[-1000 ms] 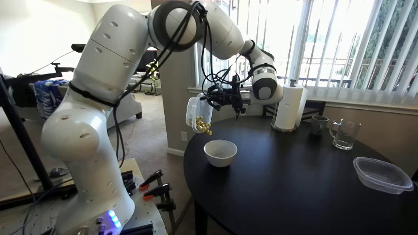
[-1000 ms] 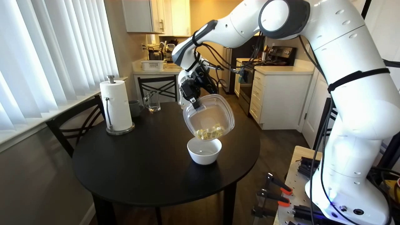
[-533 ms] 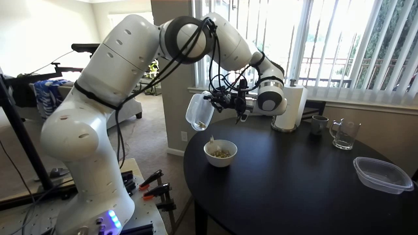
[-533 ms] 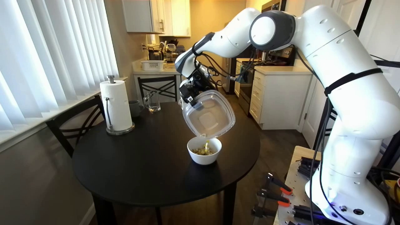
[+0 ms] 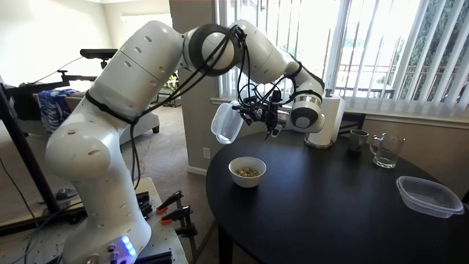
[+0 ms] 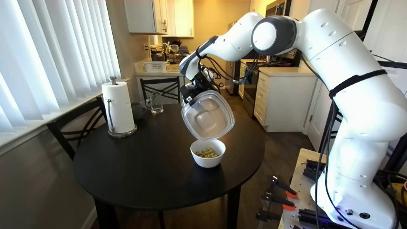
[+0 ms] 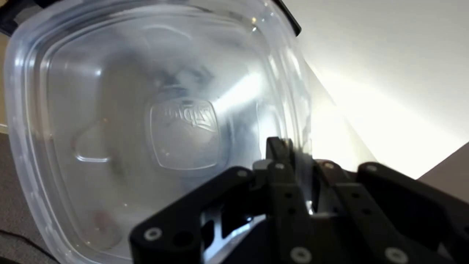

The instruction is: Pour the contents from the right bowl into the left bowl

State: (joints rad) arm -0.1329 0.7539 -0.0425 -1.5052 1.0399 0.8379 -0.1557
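Note:
The right bowl point(image 5: 227, 124), a clear rounded-square container, is held tipped steeply above the left bowl in both exterior views. Its lower rim is over the far side of the left bowl in an exterior view point(image 6: 208, 117). My gripper point(image 7: 287, 156) is shut on its rim wall, which also shows in an exterior view point(image 6: 189, 99). The inside of the right bowl point(image 7: 183, 135) shows only small specks. The left bowl point(image 5: 247, 181), round and white, stands upright on the table; it also shows in an exterior view point(image 6: 208, 163). The contents point(image 6: 208, 153), yellowish-tan pieces, lie inside it.
The round black table point(image 5: 318, 212) bears a paper towel roll point(image 5: 321, 123) on a stand, a grey mug point(image 5: 358, 140) and a clear glass mug point(image 5: 389, 152). A wide clear container point(image 5: 428, 200) sits near the table's edge. Chairs point(image 6: 162, 89) stand around the table.
The contents have dropped from the right bowl into the left bowl; half a second ago the last pieces were falling. The right bowl has tipped further and shifted slightly. The left bowl has not moved.

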